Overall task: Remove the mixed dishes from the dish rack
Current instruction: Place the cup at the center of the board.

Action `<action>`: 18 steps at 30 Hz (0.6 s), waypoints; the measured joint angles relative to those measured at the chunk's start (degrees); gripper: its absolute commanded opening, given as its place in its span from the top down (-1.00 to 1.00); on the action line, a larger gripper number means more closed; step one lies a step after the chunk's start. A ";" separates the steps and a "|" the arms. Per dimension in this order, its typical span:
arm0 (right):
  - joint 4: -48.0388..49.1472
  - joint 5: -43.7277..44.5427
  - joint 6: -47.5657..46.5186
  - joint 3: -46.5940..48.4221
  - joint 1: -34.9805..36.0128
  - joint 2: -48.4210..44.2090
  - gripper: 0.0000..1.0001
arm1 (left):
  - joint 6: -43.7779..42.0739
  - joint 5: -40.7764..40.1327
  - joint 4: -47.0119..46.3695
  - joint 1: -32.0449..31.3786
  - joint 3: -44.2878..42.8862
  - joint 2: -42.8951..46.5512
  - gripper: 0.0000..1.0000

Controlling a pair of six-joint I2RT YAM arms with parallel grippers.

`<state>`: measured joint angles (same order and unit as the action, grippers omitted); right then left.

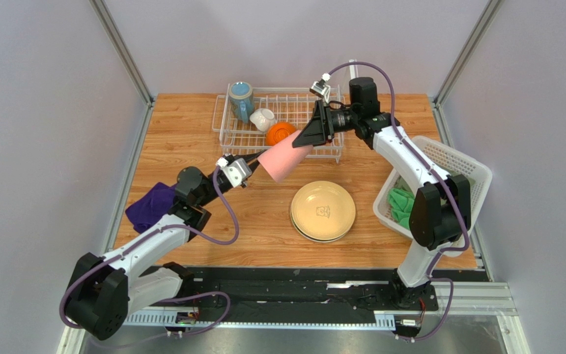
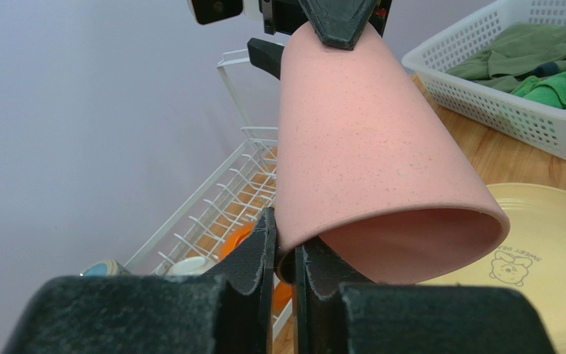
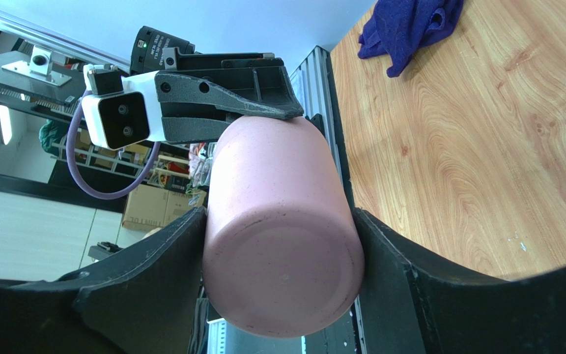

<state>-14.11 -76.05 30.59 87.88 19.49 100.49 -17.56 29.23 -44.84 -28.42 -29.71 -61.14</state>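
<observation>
Pink tumbler (image 1: 284, 162), airborne over wooden tabletop (image 1: 182, 133), long axis slanting: open mouth lower-left, left claw (image 2: 284, 251) pinching its rim; base upper-right, right claw (image 1: 304, 140) clamped across it. Surroundings: purple cloth (image 1: 149, 206), wire dish rack (image 1: 293, 103), cream-yellow plate (image 1: 312, 199), lattice basket (image 1: 459, 166). Speckled, matte, tapered.

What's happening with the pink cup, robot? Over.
Right hand gripping pink tumbler by base. Left hand pinching its rim. Tumbler midair, out of dish rack. Nothing in the way.
</observation>
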 measured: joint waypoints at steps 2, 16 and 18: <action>-0.02 -0.07 -0.11 0.00 0.00 0.00 0.81 | -0.02 0.00 0.07 -0.02 0.00 0.09 1.00; -3.19 -0.26 -3.04 0.00 0.55 -0.26 -0.74 | -0.85 -1.29 3.89 -0.33 0.81 3.56 1.00; -3.19 0.31 -4.50 0.00 0.59 -0.44 -0.90 | -0.83 -1.42 4.39 -0.33 0.83 4.13 1.00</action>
<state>-17.30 -75.75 26.09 87.88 20.08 100.05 -18.39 27.81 -40.45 -28.75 -28.88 -57.01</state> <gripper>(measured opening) 0.847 0.132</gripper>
